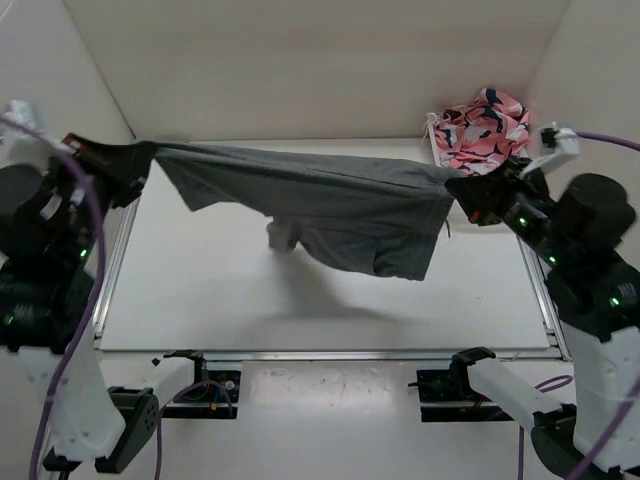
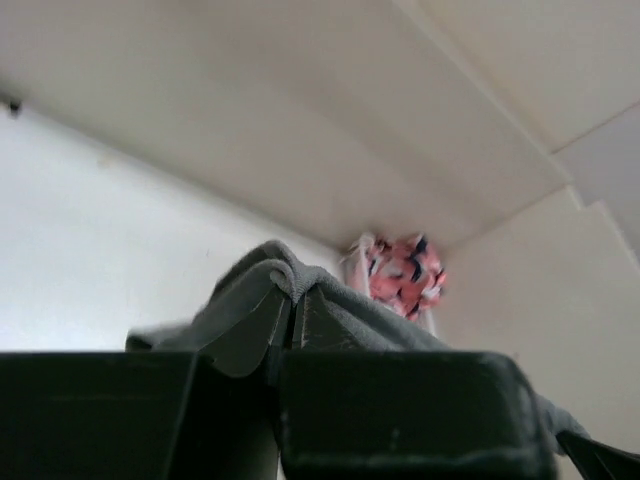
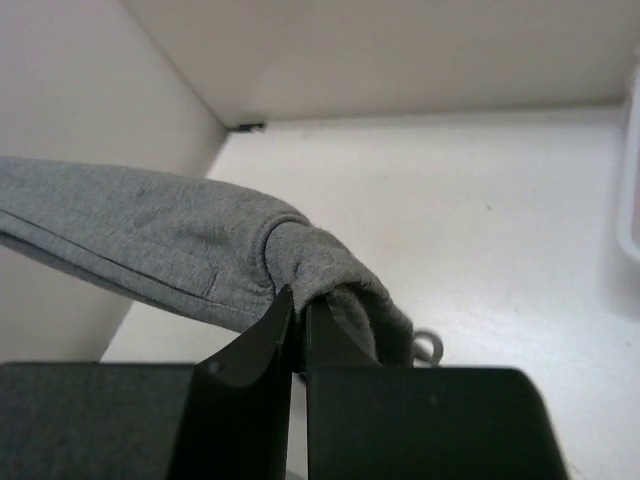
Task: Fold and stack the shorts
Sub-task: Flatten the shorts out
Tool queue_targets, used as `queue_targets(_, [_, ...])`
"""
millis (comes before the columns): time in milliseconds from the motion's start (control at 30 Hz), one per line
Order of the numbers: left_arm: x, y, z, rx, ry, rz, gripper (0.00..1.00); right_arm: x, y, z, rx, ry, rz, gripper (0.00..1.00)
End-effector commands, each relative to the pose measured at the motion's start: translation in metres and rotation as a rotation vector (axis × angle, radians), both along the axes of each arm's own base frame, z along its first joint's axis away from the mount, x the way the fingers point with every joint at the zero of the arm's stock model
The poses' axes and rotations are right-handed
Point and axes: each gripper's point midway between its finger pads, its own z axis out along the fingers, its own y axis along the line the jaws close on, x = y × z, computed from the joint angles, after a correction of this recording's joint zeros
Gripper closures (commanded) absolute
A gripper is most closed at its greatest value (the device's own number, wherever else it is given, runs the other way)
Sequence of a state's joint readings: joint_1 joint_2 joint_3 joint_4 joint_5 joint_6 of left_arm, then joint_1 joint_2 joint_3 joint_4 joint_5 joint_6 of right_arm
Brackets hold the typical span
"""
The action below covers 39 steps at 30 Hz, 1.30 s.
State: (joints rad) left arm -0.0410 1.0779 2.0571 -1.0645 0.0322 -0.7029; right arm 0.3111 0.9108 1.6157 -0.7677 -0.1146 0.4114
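Observation:
The dark grey shorts (image 1: pixel 330 205) hang stretched in the air above the white table, held at both ends. My left gripper (image 1: pixel 140 160) is shut on the left end; the left wrist view shows cloth (image 2: pixel 250 275) pinched between the fingers. My right gripper (image 1: pixel 462 190) is shut on the right end; the right wrist view shows bunched grey cloth (image 3: pixel 200 250) clamped between the fingers, with a loop of drawstring (image 3: pixel 428 347) behind. The lower part of the shorts sags toward the table.
A pink patterned garment (image 1: pixel 482 128) lies at the back right corner, also in the left wrist view (image 2: pixel 400 275). White walls enclose the table (image 1: pixel 200 290) on three sides. Metal rails run along the table's left, right and near edges.

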Motion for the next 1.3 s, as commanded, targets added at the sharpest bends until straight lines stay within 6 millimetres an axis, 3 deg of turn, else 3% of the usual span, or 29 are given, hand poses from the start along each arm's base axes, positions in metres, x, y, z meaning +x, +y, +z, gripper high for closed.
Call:
queue_targets(0, [-0.038, 0.036, 0.037, 0.051, -0.113, 0.181, 0.9, -0.043, -0.009, 0.046, -0.03, -0.143, 0.05, 1.0])
queue_targets(33, [-0.052, 0.038, 0.054, 0.054, -0.162, 0.195, 0.9, -0.05, -0.011, 0.053, -0.026, -0.155, 0.05, 1.0])
queue_targets(167, [-0.068, 0.041, 0.065, 0.073, -0.203, 0.208, 0.9, -0.067, -0.017, 0.056, -0.013, -0.14, 0.04, 1.0])
queue_targets(200, [-0.063, 0.041, 0.063, 0.074, -0.197, 0.207, 0.9, -0.067, -0.017, 0.056, -0.013, -0.14, 0.04, 1.0])
queue_targets(267, [-0.049, 0.041, 0.056, 0.076, -0.176, 0.206, 0.9, -0.057, -0.019, 0.037, -0.021, -0.084, 0.011, 1.0])
queue_targets(300, [-0.029, 0.04, 0.037, 0.084, -0.112, 0.204, 0.9, -0.054, -0.02, 0.029, -0.019, -0.061, -0.005, 1.0])
queue_targets(367, [0.0, 0.035, 0.022, 0.088, -0.079, 0.178, 0.9, -0.033, -0.024, -0.007, -0.054, 0.022, -0.056, 1.0])
queue_targets(400, [0.022, 0.033, -0.006, 0.096, -0.003, 0.162, 0.9, -0.024, -0.024, -0.016, -0.062, 0.037, -0.072, 1.0])
queue_targets(433, [0.038, 0.03, -0.022, 0.1, 0.04, 0.146, 0.9, -0.016, -0.024, -0.028, -0.073, 0.06, -0.087, 1.0])
queue_targets(467, [0.061, 0.029, -0.037, 0.103, 0.074, 0.144, 0.9, -0.002, -0.026, -0.061, -0.107, 0.131, -0.121, 1.0])
queue_targets(500, [0.082, 0.029, -0.07, 0.111, 0.157, 0.14, 0.9, 0.007, -0.023, -0.077, -0.12, 0.164, -0.12, 1.0])
queue_targets(533, [0.096, 0.026, -0.087, 0.113, 0.197, 0.126, 0.9, 0.024, -0.02, -0.089, -0.126, 0.176, -0.129, 1.0])
queue_targets(567, [0.111, 0.026, -0.105, 0.117, 0.241, 0.123, 0.9, 0.036, -0.018, -0.124, -0.157, 0.249, -0.135, 1.0])
queue_targets(600, [0.136, 0.026, -0.134, 0.123, 0.316, 0.119, 0.9, 0.046, -0.014, -0.141, -0.169, 0.278, -0.134, 1.0])
queue_targets(667, [0.165, 0.025, -0.172, 0.129, 0.391, 0.115, 0.9, 0.08, -0.008, -0.177, -0.198, 0.331, -0.155, 1.0])
queue_targets(700, [0.187, 0.025, -0.203, 0.136, 0.465, 0.111, 0.9, 0.094, -0.003, -0.217, -0.234, 0.419, -0.151, 1.0])
queue_targets(767, [0.208, 0.026, -0.218, 0.133, 0.5, 0.121, 0.9, 0.123, 0.0, -0.236, -0.23, 0.43, -0.175, 1.0])
queue_targets(800, [0.225, 0.025, -0.24, 0.137, 0.552, 0.119, 0.9, 0.138, -0.002, -0.267, -0.264, 0.505, -0.198, 1.0])
queue_targets(867, [0.242, 0.015, -0.233, 0.138, 0.532, 0.077, 0.9, 0.157, 0.003, -0.277, -0.27, 0.518, -0.198, 1.0])
queue_targets(900, [0.252, 0.013, -0.244, 0.137, 0.555, 0.066, 0.9, 0.166, 0.006, -0.286, -0.281, 0.545, -0.196, 1.0])
queue_targets(967, [0.257, 0.011, -0.235, 0.132, 0.532, 0.057, 0.9, 0.177, 0.005, -0.288, -0.271, 0.551, -0.209, 1.0])
queue_targets(1000, [0.259, 0.011, -0.241, 0.133, 0.544, 0.056, 0.9, 0.179, 0.008, -0.287, -0.266, 0.55, -0.199, 1.0])
queue_targets(1100, [0.257, 0.011, -0.242, 0.133, 0.547, 0.056, 0.9, 0.176, 0.009, -0.275, -0.25, 0.523, -0.191, 1.0])
queue_targets(1133, [0.253, 0.011, -0.232, 0.132, 0.526, 0.057, 0.9, 0.173, 0.008, -0.272, -0.259, 0.517, -0.186, 1.0])
queue_targets(1167, [0.25, 0.012, -0.239, 0.142, 0.546, 0.053, 0.9, 0.169, 0.007, -0.264, -0.254, 0.506, -0.187, 1.0])
queue_targets(1267, [0.235, 0.012, -0.231, 0.141, 0.533, 0.054, 0.9, 0.155, 0.005, -0.245, -0.24, 0.48, -0.178, 1.0])
